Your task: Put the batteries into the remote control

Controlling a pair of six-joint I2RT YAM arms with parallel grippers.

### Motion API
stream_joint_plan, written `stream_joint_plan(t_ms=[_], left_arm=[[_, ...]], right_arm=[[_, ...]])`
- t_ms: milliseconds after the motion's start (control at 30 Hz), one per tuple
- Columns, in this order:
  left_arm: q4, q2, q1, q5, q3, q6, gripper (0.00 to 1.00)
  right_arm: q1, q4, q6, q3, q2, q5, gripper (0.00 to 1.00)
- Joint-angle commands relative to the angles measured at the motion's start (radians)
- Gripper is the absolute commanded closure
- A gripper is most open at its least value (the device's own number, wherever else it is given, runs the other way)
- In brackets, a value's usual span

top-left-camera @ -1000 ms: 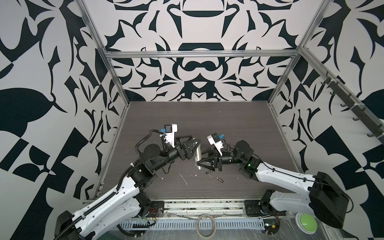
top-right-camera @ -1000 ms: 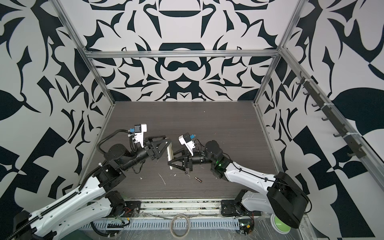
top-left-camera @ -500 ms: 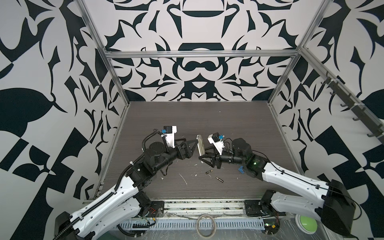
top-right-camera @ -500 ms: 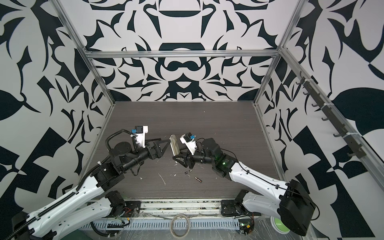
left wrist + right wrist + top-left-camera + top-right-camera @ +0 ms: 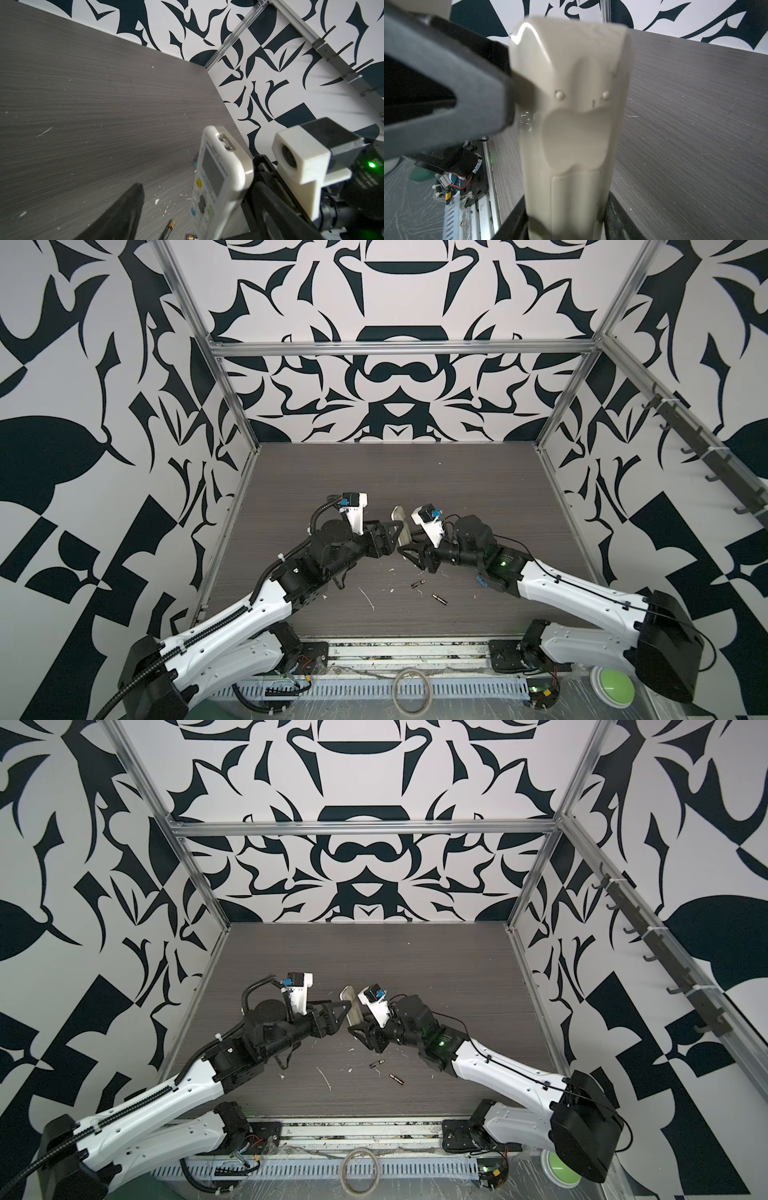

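- Grippers both hang clear of the batteries (image 5: pixel 418 583), two small dark cells lying loose and close together on the table (image 5: pixel 374 481), nearest the front edge.
- Just beyond them, the right gripper (image 5: pixel 405 549) is clamped on the lower end of the remote control (image 5: pixel 400 522). It holds the remote roughly upright off the table, button face to the left and plain back to the right.
- Reaching in from the left, the left gripper (image 5: pixel 395 536) has its jaws apart. One finger (image 5: pixel 483 87) touches the remote's side edge (the other stands well off the button face).
- Step in hand, as I judge it: bracing the remote between both arms. Its battery cover (image 5: pixel 575 203) looks closed.
- Next move likely calls for a firm left-hand hold, then sliding that cover off.
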Motion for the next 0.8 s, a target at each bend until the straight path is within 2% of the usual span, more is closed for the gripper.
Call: stream_joint_plan(t_ms=[0,167,433,767], left_arm=[[0.072,0.031,-0.016,-0.040,0.032,0.004,0.21],[0.116,0.076,-0.032,-0.086,0.031,-0.011,0.34],[0.153,0.129,-0.041,-0.122,0.043,-0.015,0.46],[0.138,0.151,-0.041,-0.168,0.050,-0.015,0.51]], right_arm=[[0.011,0.036,-0.023,0.045,-0.005,0.039,1.00],[0.017,0.036,-0.027,0.041,0.001,0.063,1.00],[0.019,0.019,-0.029,0.047,0.016,0.093,1.00],[0.023,0.021,-0.027,0.053,0.025,0.139,1.00]])
